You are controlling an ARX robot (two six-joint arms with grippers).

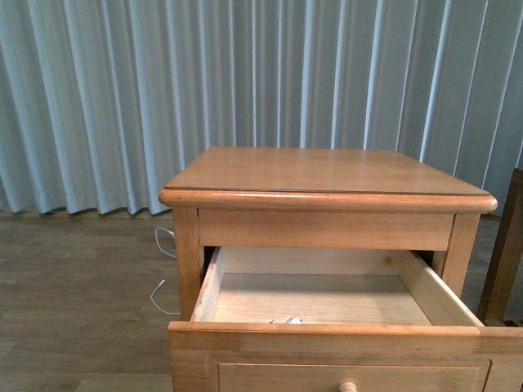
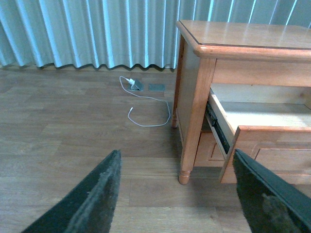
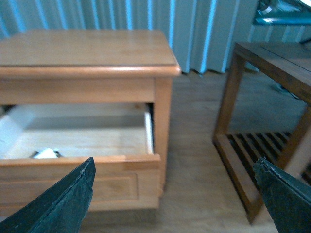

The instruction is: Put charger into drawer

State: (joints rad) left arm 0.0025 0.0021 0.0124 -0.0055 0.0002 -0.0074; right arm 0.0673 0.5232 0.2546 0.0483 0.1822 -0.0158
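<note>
Charger (image 3: 47,153) apparently lying inside open drawer (image 3: 104,160), left gripper (image 2: 177,204) and right gripper (image 3: 172,199) both spread wide, empty

- drawer (image 1: 343,347): honey-coloured wood, pulled wide open, pale inside
- charger (image 1: 288,320): small white block lying inside it, at the floor's 6 o'clock edge, right behind the front panel

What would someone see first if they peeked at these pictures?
The honey-coloured wooden nightstand in the middle, its drawer pulled wide open toward the camera. Inside, near the drawer's front, lies a small white charger. A thin white cable curls on the floor beside the nightstand, near the curtain.
</note>
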